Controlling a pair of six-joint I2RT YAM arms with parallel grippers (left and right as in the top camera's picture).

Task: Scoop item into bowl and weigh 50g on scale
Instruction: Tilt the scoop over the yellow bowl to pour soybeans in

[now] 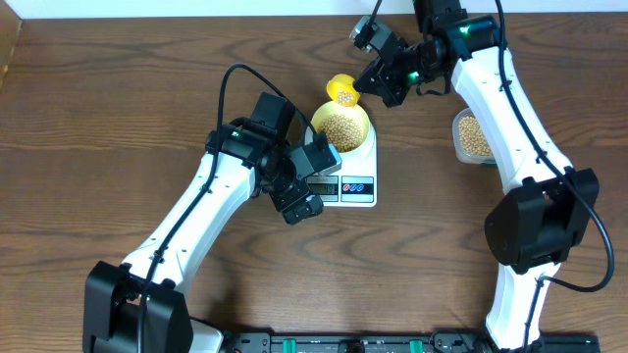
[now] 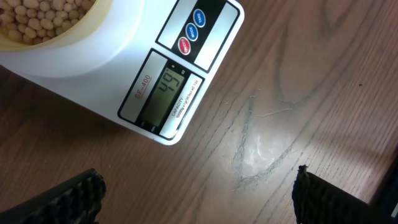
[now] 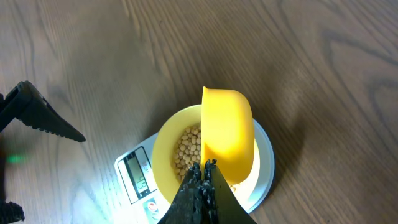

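The white scale (image 1: 359,189) stands mid-table with the pale-yellow bowl (image 1: 320,120) on it, partly filled with tan beans (image 1: 343,127). My right gripper (image 1: 371,86) is shut on the handle of a yellow scoop (image 1: 341,91), held over the bowl's far rim. In the right wrist view the scoop (image 3: 227,134) is tipped over the bowl (image 3: 163,146) and beans (image 3: 186,149), gripper (image 3: 203,168) shut. My left gripper (image 1: 316,184) stands open at the scale's front, holding nothing. Its wrist view shows the scale display (image 2: 163,93) lit, the bowl's rim (image 2: 81,28) and the open gripper (image 2: 196,193) above bare wood.
A clear tub (image 1: 471,137) holding more beans sits at the right, partly under my right arm. The table's far edge meets a white wall. Both left-gripper fingers show at the left of the right wrist view.
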